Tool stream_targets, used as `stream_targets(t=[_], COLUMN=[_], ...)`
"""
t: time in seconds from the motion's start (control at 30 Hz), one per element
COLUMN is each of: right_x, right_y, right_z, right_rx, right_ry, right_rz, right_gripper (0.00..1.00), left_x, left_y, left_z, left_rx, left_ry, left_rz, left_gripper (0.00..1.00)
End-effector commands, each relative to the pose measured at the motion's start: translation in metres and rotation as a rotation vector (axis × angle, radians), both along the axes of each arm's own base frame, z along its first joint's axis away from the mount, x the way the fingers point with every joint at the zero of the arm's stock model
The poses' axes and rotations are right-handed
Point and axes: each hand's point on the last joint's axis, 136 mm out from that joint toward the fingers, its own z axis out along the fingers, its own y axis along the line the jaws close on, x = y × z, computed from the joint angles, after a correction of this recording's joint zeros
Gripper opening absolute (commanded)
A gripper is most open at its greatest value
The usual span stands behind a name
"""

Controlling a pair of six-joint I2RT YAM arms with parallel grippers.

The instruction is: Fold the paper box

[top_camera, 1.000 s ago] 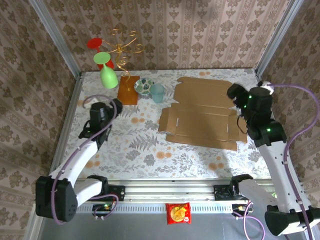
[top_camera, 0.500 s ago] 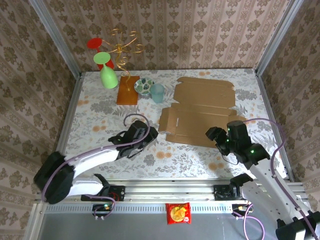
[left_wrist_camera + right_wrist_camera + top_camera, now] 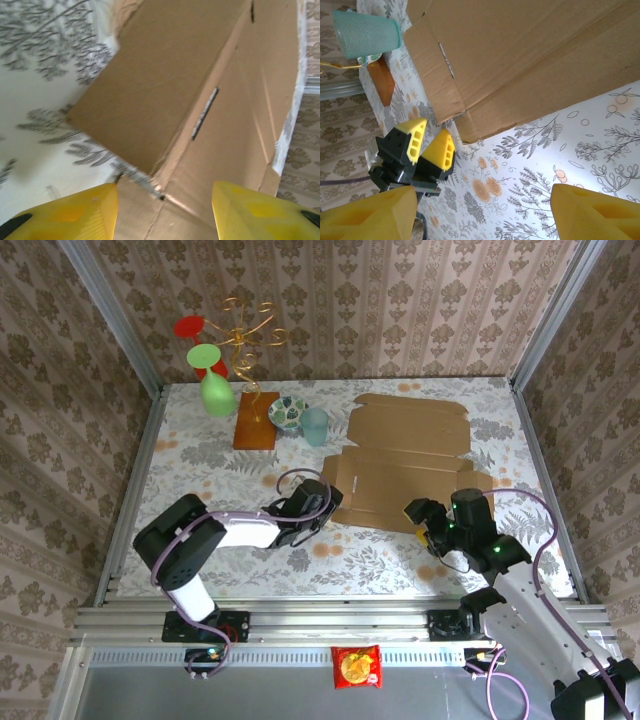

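1. In the left wrist view the paper box (image 3: 165, 90) runs off the top and bottom edges, so part of it is cut off.
2. The left gripper (image 3: 165, 215) is let go, with its fingers apart. The box's near corner lies just ahead of it, and cardboard reaches down between the fingers. I cannot tell if they touch it.
3. The right gripper (image 3: 482, 210) is loose too, with its fingers wide apart over the table (image 3: 530, 150). The box's near edge lies ahead of it, not touching.
4. A red packet (image 3: 355, 667) lies behind both grippers. Its print is too small to read.
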Motion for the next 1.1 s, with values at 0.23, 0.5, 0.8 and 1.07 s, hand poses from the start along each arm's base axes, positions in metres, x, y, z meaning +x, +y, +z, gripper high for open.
stream_targets(t=[0.23,0.5,0.8,1.07], right_x=[-0.003,-0.014,0.004,0.022], right_y=[0.001,-0.003,-0.007,-0.029], right_z=[-0.001,-0.019,-0.02,-0.028], right_rx=[0.036,0.047,0.208,0.275], right_ry=[0.031,0.107,-0.01,-0.105], right_rz=[0.025,-0.007,-0.166,-0.36], right_gripper=[0.72,0.72,0.77,0.77], left_x=[0.027,0.038,0.042,0.04], left_y=[-0.002,-0.013,-0.026,-0.029], left_z=[-0.011,0.023,0.074,0.082], left_rx=[-0.05,-0.1,-0.202,-0.233], left_ry=[-0.015,-0.058,-0.085,-0.075], left_rz=[0.118,0.12,0.121,0.104], left_gripper=[0.37,0.0,0.0,0.0])
